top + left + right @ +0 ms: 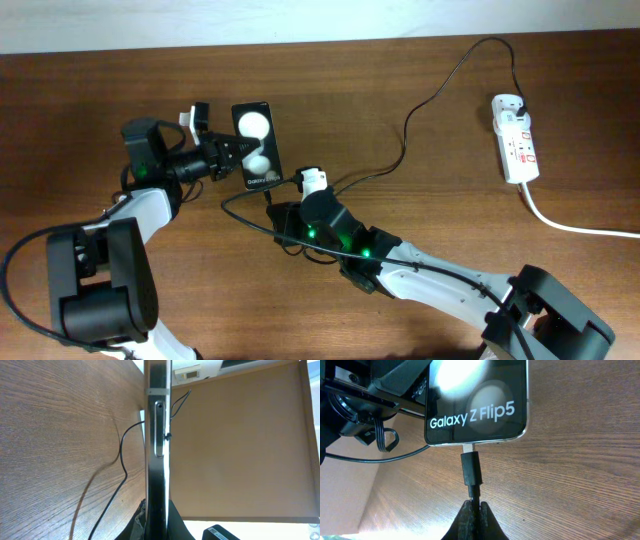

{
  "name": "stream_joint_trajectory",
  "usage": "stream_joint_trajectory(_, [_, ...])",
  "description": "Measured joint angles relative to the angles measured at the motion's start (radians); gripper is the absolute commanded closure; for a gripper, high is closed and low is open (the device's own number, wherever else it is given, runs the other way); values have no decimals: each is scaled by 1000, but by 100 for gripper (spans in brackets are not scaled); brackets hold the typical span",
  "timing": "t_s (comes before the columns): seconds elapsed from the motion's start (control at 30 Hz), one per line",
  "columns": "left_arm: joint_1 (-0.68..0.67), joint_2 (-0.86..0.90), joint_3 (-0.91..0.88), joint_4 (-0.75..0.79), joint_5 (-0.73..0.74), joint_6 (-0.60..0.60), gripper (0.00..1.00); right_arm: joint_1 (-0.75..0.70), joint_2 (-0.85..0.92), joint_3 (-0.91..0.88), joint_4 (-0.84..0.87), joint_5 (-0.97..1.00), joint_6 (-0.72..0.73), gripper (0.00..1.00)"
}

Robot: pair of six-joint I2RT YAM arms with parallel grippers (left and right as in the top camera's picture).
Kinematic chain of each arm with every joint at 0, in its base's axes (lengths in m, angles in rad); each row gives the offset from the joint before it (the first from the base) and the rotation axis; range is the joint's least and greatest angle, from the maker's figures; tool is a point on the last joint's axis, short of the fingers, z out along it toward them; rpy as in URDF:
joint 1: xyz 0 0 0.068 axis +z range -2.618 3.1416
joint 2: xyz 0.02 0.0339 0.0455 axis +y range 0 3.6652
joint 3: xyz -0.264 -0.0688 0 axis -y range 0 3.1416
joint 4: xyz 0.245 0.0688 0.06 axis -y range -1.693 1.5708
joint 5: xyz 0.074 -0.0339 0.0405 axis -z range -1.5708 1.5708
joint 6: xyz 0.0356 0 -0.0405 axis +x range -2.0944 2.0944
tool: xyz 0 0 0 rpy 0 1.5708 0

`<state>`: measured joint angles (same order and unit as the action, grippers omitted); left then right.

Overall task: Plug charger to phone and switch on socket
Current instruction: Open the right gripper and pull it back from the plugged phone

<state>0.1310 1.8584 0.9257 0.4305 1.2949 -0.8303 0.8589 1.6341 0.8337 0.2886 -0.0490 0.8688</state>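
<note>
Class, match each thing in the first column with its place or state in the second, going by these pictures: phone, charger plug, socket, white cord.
Things
1. phone
2. charger plug
3. socket
4. white cord

Places or states
A. pinched in the right gripper
B. lying at the table's far right, touched by neither gripper
C. running off the overhead picture's right edge
D. held by the left gripper

Pairs: 1-D, 2-A, 3-B, 4-C
</note>
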Motion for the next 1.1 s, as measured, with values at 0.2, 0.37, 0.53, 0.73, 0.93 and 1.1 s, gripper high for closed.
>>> stream_joint_trajectory(0.2, [0,0,1,-16,-5,-2,100,5,0,-1,3,13,-1,96])
stream_joint_trajectory(0.37, [5,0,5,-135,-70,-16,100,7,5,-4,4,30,-1,96])
stream_joint_trajectory(0.53, [5,0,5,-135,-87,-23,100,9,6,-5,13,53,-1,96])
stream_joint_trajectory(0.73, [10,0,8,-124,-102,-26,100,10,37,-10,76,60,-2,96])
stream_joint_trajectory(0.93, [8,0,9,-96,-117,-27,100,10,71,-19,169,73,-1,96])
stream_joint_trajectory(1.1, [4,0,14,-90,-121,-27,100,11,72,-19,176,87,-1,96])
